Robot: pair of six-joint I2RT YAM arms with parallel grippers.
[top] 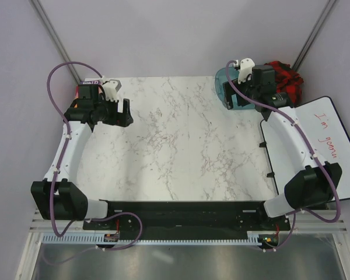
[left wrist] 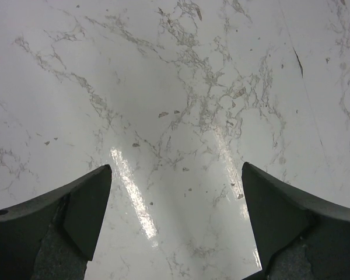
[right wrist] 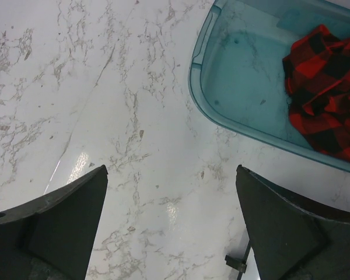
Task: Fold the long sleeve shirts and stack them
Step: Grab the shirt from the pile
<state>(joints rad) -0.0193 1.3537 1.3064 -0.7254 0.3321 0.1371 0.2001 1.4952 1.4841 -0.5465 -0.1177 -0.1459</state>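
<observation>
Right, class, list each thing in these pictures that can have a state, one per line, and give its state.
left gripper: open, holding nothing, over the bare table.
right gripper: open, holding nothing, next to the bin.
shirt: crumpled and unfolded, lying in the bin.
bin: upright, no lid on it, holding the shirt.
whiteboard: lying flat, with red writing on it.

Lighting is bright and even, from overhead. On the marble table (top: 181,146), elongated glare streaks lie between the fingers of the left gripper (left wrist: 176,165) and the right gripper (right wrist: 171,166). Shadows are soft. Finger edges are slightly blurred; table veining is sharp.
</observation>
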